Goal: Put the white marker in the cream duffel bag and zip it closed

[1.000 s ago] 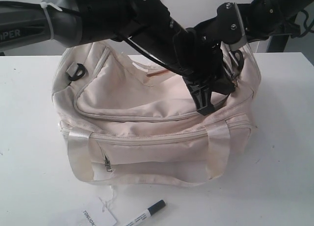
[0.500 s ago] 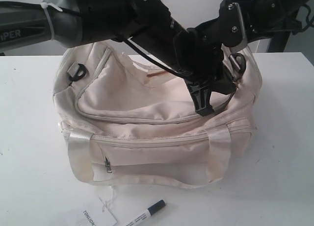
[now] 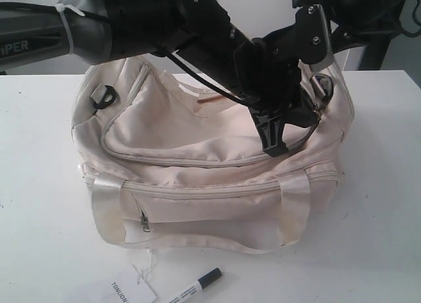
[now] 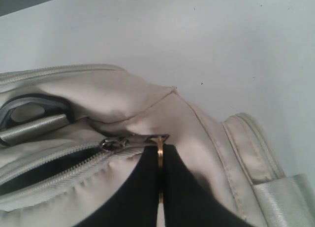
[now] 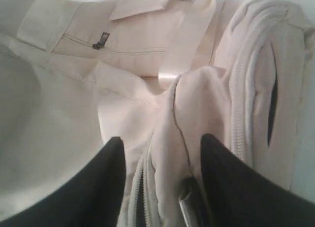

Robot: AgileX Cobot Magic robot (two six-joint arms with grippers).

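Right gripper [image 5: 162, 141]: jaws spread, empty, above the right end of cream duffel bag [image 3: 197, 152]; wrist higher than a second ago. Left gripper [image 4: 160, 152]: clamped on gold ring pull [image 4: 160, 170], unmoved. White marker [image 3: 195, 286]: unchanged, on table [image 3: 39, 185], near side of bag, beside paper tag [image 3: 122, 293].

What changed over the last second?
The right arm lifted slightly at the right end of the cream duffel bag, and that end bulged outward a little. The right gripper now stands open clear of the fabric, apparently released. Unchanged: left gripper pinching the gold ring pull; white marker and paper tag on the table.
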